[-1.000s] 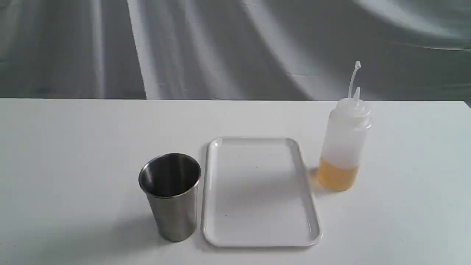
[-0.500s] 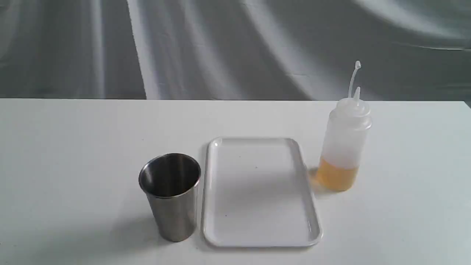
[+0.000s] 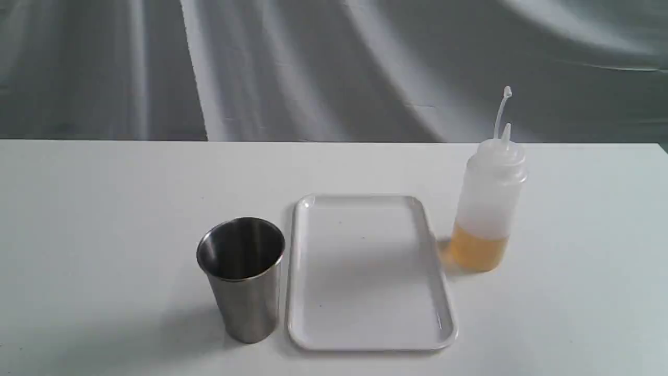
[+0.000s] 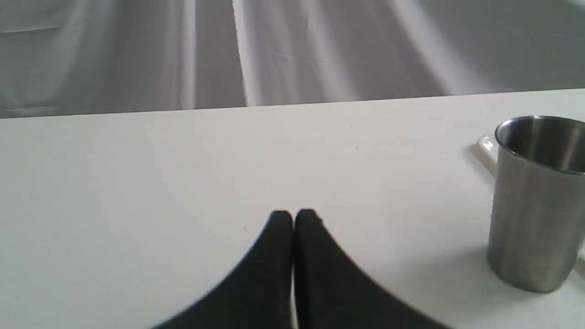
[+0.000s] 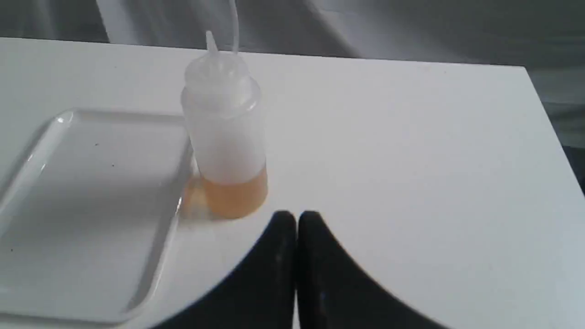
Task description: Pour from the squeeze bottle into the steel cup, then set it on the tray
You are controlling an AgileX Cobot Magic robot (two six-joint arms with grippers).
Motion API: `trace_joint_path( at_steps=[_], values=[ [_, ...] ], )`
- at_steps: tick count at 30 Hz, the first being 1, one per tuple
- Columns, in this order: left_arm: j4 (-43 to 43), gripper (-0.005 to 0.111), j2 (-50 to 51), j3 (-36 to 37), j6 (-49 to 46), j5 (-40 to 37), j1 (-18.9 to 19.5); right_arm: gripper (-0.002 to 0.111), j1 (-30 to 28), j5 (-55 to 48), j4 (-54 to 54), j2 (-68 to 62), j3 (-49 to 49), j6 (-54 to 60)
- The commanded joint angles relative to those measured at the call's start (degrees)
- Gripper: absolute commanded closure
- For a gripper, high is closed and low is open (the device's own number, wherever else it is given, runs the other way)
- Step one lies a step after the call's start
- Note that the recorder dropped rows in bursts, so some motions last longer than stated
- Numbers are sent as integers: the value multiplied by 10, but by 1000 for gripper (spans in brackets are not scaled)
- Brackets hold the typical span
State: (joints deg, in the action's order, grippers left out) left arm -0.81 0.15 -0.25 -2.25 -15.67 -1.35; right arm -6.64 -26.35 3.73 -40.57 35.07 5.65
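Tabletop (image 3: pixel 104 209) holds one steel cup (image 3: pixel 242 282), one tray (image 3: pixel 365 271) and one upright squeeze bottle (image 3: pixel 488 203); two claws, left gripper (image 4: pixel 293 219) and right gripper (image 5: pixel 297 219), are pinched together, empty.

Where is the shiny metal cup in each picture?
Exterior view: the steel cup stands just left of the tray.
Left wrist view: the steel cup at the picture's edge, the tray's corner peeking behind it.
Right wrist view: not in it.
Shared landmark: the tray, seen in all three.
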Motion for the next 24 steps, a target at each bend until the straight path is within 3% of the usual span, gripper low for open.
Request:
trace_joint_path(
  at_steps=[1, 13, 18, 24],
  values=[
    [-1, 107, -1, 3, 2, 4, 1, 108, 20, 81, -11, -44, 4, -2],
    [-1, 107, -1, 3, 1, 4, 1, 108, 84, 269, -11, -233, 4, -1],
    [-1, 107, -1, 3, 2, 4, 1, 108, 95, 306, -11, -312, 2, -2],
    [-1, 107, -1, 3, 2, 4, 1, 108, 95, 441, -3, -384, -41, -12]
  ],
)
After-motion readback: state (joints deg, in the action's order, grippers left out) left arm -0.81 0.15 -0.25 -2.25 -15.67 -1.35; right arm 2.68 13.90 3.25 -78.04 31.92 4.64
